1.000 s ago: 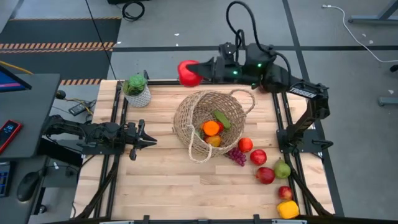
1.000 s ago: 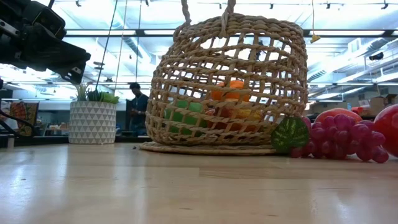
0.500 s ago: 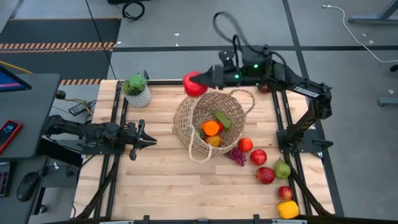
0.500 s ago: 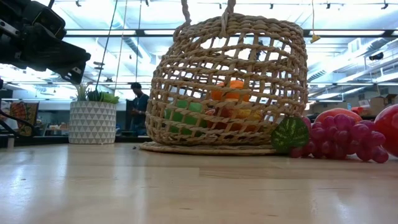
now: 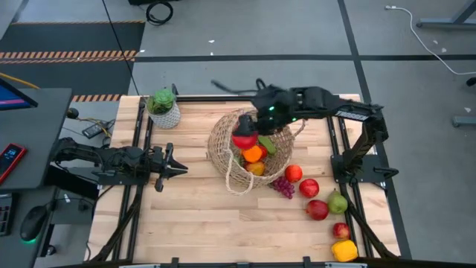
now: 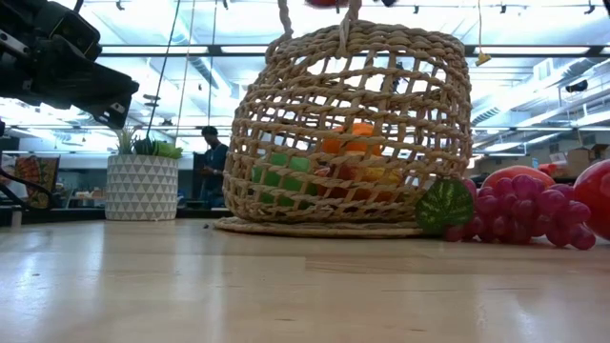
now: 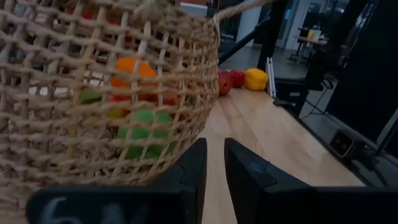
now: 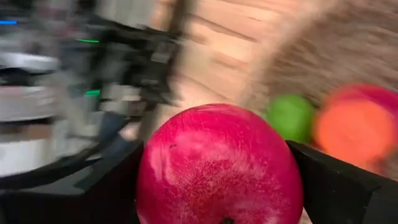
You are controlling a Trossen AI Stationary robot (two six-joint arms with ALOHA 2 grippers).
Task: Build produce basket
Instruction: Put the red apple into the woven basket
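Observation:
The woven basket (image 5: 232, 165) lies tilted at mid-table, its mouth facing up and toward the far right. Inside it lie an orange (image 5: 253, 153), a cucumber (image 5: 266, 141) and other produce. My right gripper (image 5: 249, 134) hangs over the basket's mouth, shut on a red apple (image 8: 217, 165). The apple's underside just shows at the top of the low view (image 6: 329, 3). More produce lies on the table right of the basket: grapes (image 5: 282, 186), red apples (image 5: 309, 187), a yellow pepper (image 5: 344, 250). My left gripper (image 5: 175, 170) rests slightly open at the table's left, pointing level at the basket (image 7: 106, 93). My right gripper pinches the red apple by two opposite sides (image 8: 146, 174) between its two fingers (image 8: 115, 183). The fingers slant down from the table's far right. The apple is lifted clear, above the basket's mouth.
A small white pot with a green plant (image 5: 163, 108) stands at the far left corner. Black rails (image 5: 137, 149) run along the table's left and right sides. Bare wood lies in front of the basket (image 5: 223, 223). A person (image 6: 210, 162) stands far behind in the room.
My right gripper has carried the red apple from beyond the table's far edge toward the near edge and down. It has tipped from nearly level to slanting down, and the apple now hangs over the basket's mouth.

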